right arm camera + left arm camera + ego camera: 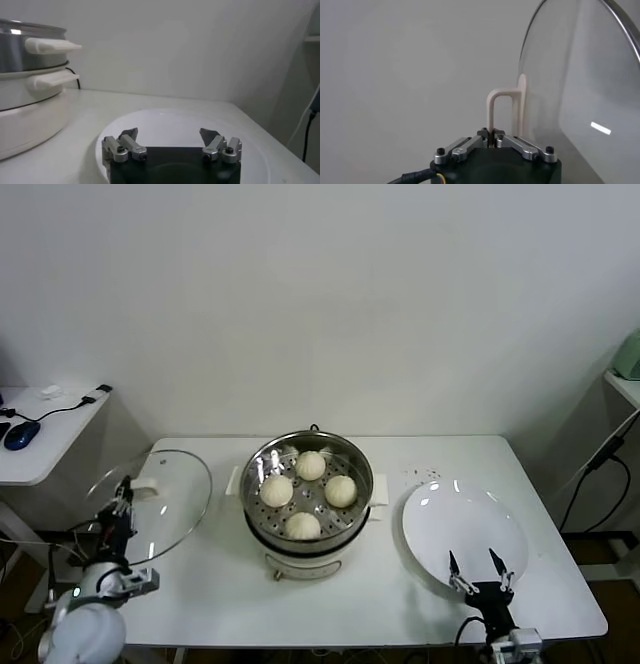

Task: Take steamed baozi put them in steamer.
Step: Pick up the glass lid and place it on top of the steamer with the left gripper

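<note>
The right gripper [478, 570] is held wide open over the plate [440, 524] at 4 o'clock. The left gripper [122, 502] is clamped on the lid's handle [502, 107] at 9 o'clock. Four baozi [303, 525] are seen in the steamer [352, 459] at table centre.

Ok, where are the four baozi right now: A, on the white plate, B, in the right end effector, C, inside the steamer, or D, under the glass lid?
C: all four baozi sit on the perforated tray inside the steamer, while the white plate is bare.
</note>
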Available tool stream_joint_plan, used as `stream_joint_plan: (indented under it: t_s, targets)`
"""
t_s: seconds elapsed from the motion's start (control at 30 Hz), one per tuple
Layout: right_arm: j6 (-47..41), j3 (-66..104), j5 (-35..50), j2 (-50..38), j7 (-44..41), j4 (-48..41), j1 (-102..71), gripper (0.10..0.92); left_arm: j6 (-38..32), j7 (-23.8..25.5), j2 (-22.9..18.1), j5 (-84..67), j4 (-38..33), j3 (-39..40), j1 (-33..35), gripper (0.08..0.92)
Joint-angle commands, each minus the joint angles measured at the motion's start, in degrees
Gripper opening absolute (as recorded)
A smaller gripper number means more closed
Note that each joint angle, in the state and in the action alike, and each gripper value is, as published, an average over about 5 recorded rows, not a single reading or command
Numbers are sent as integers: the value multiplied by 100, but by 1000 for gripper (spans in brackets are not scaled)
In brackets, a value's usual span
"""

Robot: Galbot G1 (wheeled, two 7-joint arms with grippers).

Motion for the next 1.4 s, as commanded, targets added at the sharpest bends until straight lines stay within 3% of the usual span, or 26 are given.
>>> stream_joint_plan:
  t_s: [0.03, 0.33, 0.53, 1.13, 1.4]
  targets:
    - [-61, -20, -159, 5, 70, 31, -27, 823, 1619, 921, 193, 530, -1627, 1288, -396, 148]
    - [32, -147, -392, 89, 104, 25, -65, 823, 2427, 1668, -441, 1664, -1399, 2924, -1434, 148]
    - [90, -159, -378, 109, 102, 39, -57, 823, 2534, 1782, -925, 2102, -911, 3537, -1843, 148]
    - [298, 83, -256, 176, 78, 41, -93, 823, 2559, 1750, -2287, 3057, 291, 4339, -2228, 148]
    - [464, 420, -215, 444, -23, -35, -120, 823, 2504, 1639, -2500, 3268, 683, 4362, -2187, 148]
